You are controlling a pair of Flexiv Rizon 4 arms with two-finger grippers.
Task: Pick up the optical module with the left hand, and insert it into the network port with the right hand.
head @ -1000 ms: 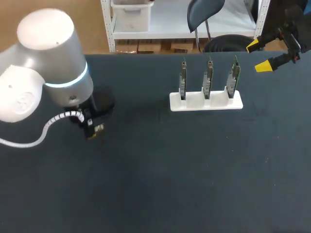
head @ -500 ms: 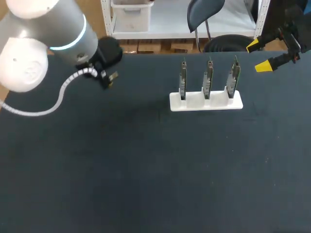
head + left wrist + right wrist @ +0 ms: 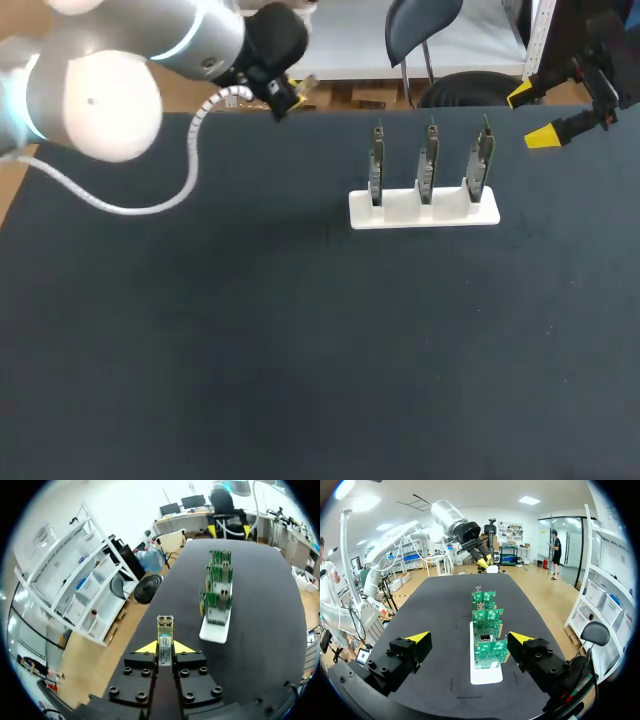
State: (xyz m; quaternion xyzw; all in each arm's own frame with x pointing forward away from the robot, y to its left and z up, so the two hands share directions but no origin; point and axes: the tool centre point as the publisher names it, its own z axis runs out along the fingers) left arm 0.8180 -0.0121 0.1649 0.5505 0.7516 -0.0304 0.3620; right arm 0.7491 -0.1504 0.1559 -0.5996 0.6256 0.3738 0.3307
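My left gripper (image 3: 165,648) is shut on the optical module (image 3: 165,636), a slim metal piece with a label that sticks out past the yellow tips. In the head view this gripper (image 3: 288,94) hovers over the table's far edge, left of the rack. Its module end points past the table's far edge, not at the white rack (image 3: 424,211), which holds three upright green circuit boards (image 3: 428,160) with metal port cages (image 3: 217,615). My right gripper (image 3: 532,115) hangs open at the far right, above and beyond the rack. In its wrist view the right gripper (image 3: 469,639) has the boards (image 3: 487,650) lined up ahead between its fingers.
The dark table (image 3: 300,350) stretches bare in front of the rack. My left arm's white cable (image 3: 190,150) loops over the far left of the table. My left arm (image 3: 445,517) shows beyond the rack in the right wrist view.
My left arm has swung from the table's left front up and toward the far edge and the right, carrying the module. The right arm and the rack have not moved.
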